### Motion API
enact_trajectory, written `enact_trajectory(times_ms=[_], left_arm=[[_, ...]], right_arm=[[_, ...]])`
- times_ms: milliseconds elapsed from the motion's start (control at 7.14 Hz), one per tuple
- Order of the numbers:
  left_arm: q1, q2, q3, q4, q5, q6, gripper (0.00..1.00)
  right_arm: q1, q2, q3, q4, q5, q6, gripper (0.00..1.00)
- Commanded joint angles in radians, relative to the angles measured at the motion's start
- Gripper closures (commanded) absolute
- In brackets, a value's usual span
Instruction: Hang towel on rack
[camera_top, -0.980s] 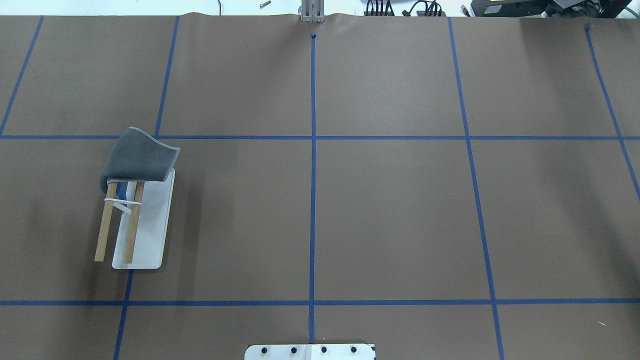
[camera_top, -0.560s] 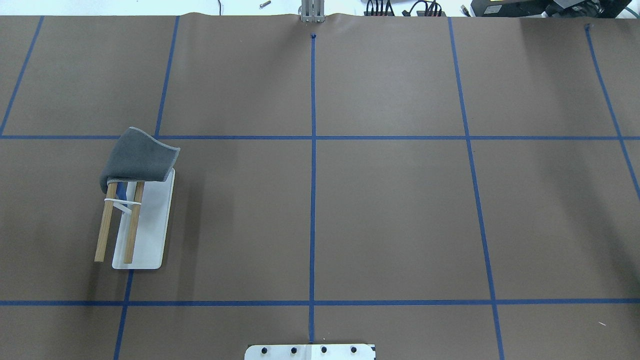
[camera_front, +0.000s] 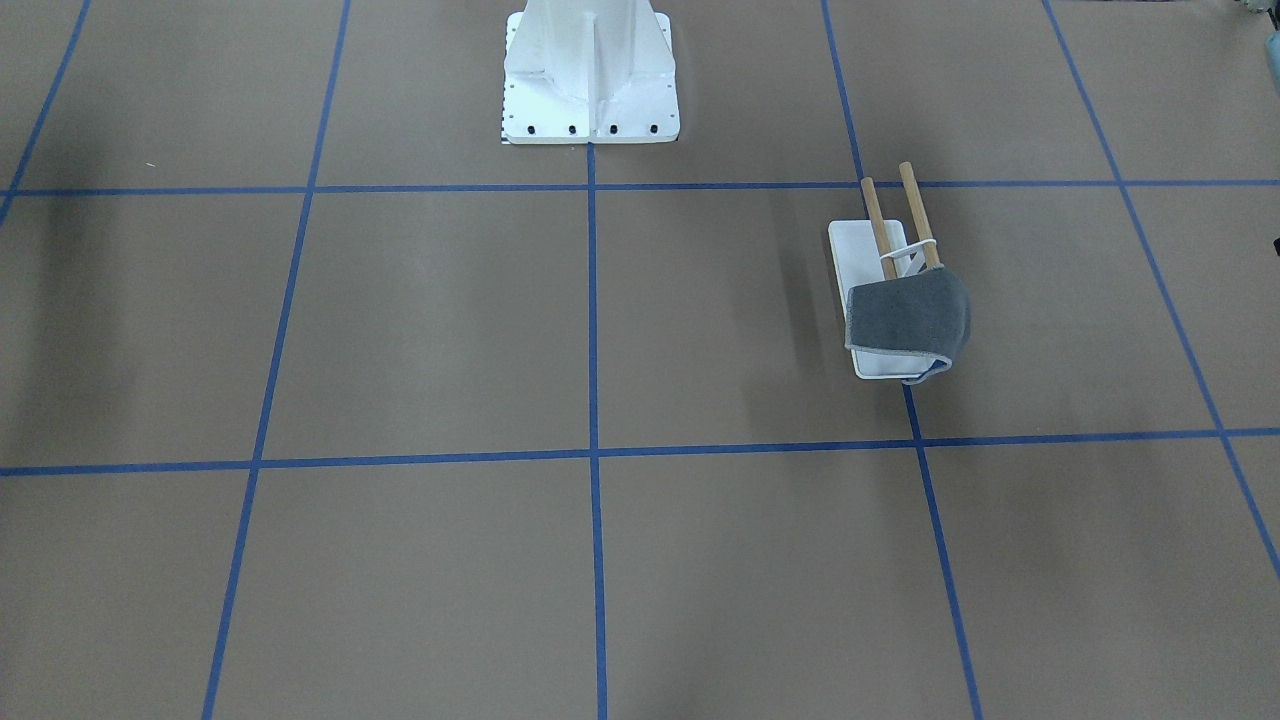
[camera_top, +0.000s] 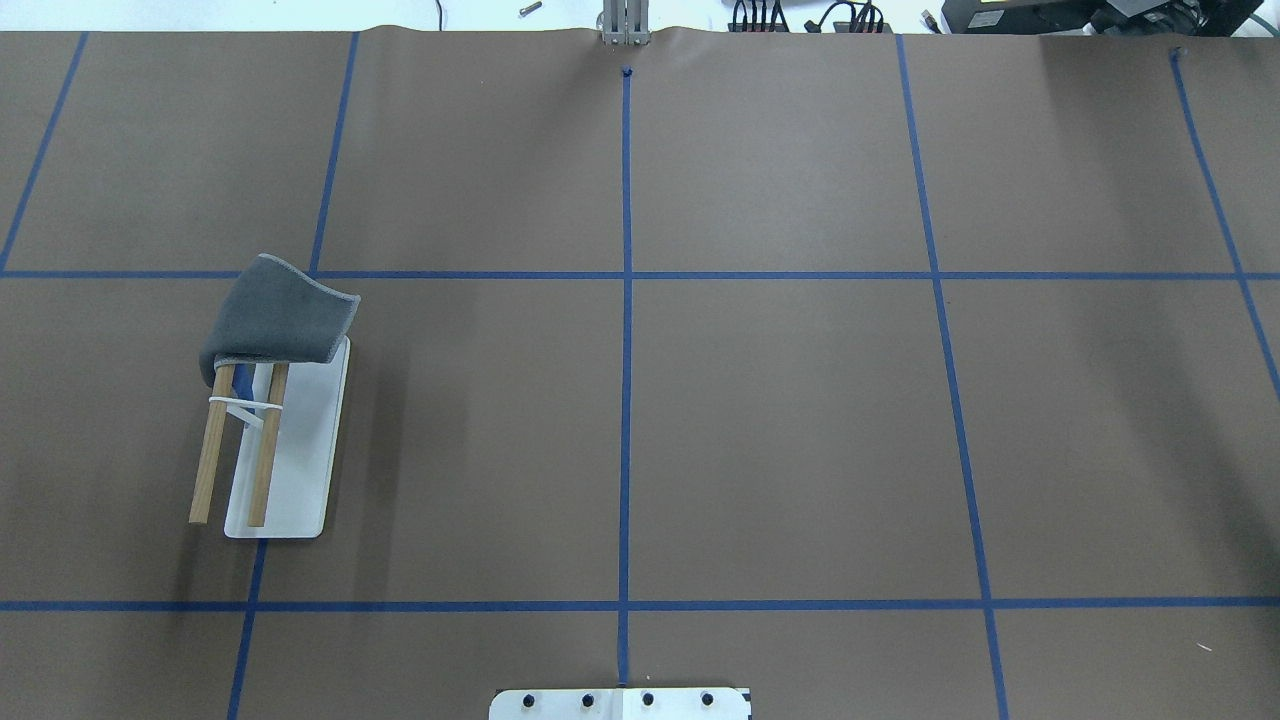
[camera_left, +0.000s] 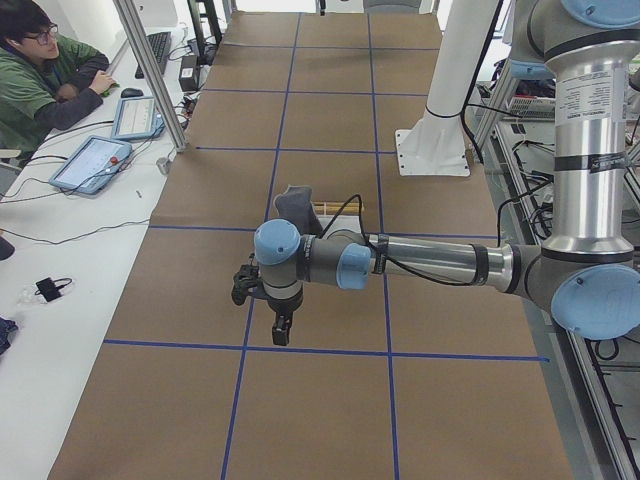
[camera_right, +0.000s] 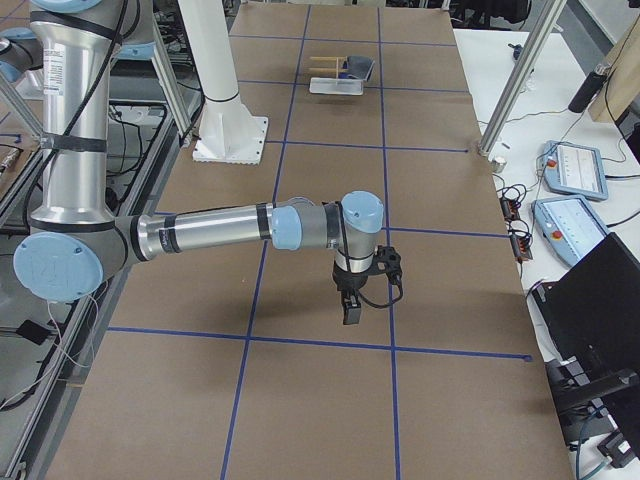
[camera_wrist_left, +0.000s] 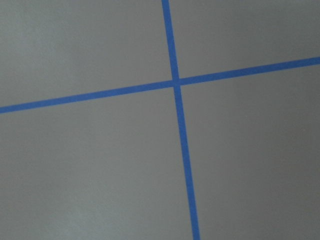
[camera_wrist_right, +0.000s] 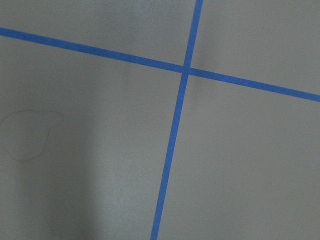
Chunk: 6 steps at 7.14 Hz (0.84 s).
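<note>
The floppy grey towel (camera_top: 278, 312) was draped over the wooden-dowelled rack (camera_top: 300, 470); finger spacing of the left gripper (camera_left: 281, 332) and right gripper (camera_right: 349, 308) could not be told.

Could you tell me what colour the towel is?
The towel is dark grey, lighter-edged; overhead exterior shows it best.

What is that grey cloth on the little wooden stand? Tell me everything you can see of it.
The towel is a small dark grey cloth, soft-looking, with a thin lighter stitched edge. It lies draped over one end of the rack, across both wooden dowels, sagging down on either side. Nothing grips it; whether its hem touches the white base cannot be told.
</note>
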Motion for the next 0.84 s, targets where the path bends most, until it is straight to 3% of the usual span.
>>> enact_trajectory(times_ms=[0,700], left_arm=[[-0.035,0.003,-0.004,0.002,-0.060,-0.004,0.02],[-0.032,0.036,-0.011,-0.001,-0.065,-0.003,0.02]], right_arm=[[-0.001,0.012,-0.023,0.001,-0.001,0.000,0.00],[0.001,0.010,-0.013,0.001,-0.001,0.002,0.00]])
